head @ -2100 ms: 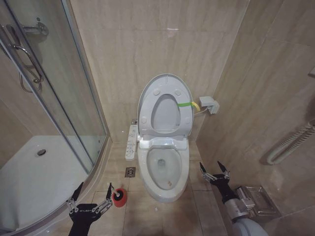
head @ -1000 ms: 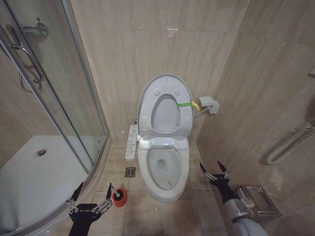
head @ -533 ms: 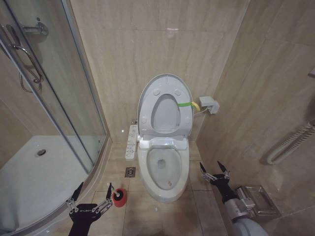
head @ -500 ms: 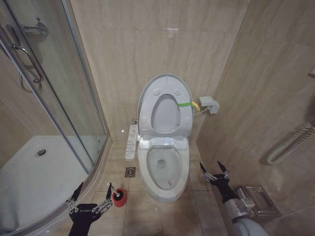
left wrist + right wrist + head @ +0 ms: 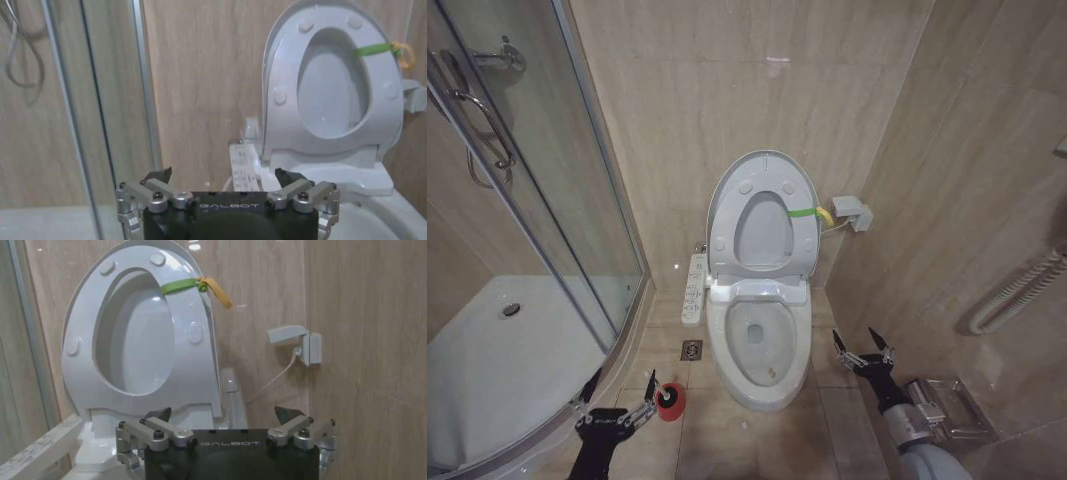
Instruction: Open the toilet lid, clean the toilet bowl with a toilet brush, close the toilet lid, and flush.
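Glossy white plastic oval toilet lid (image 5: 762, 215) stands upright against the beige tiled wall, ring seat raised with it, green-yellow strap (image 5: 807, 212) at its right edge. White ceramic toilet bowl (image 5: 760, 345) below lies exposed, white button panel (image 5: 694, 289) on its left side. Small red round brush holder (image 5: 668, 400) sits on the floor, left of the bowl. Left claw (image 5: 617, 400) hovers released, one finger just beside the holder. Right claw (image 5: 861, 351) hangs released to the bowl's right, well apart.
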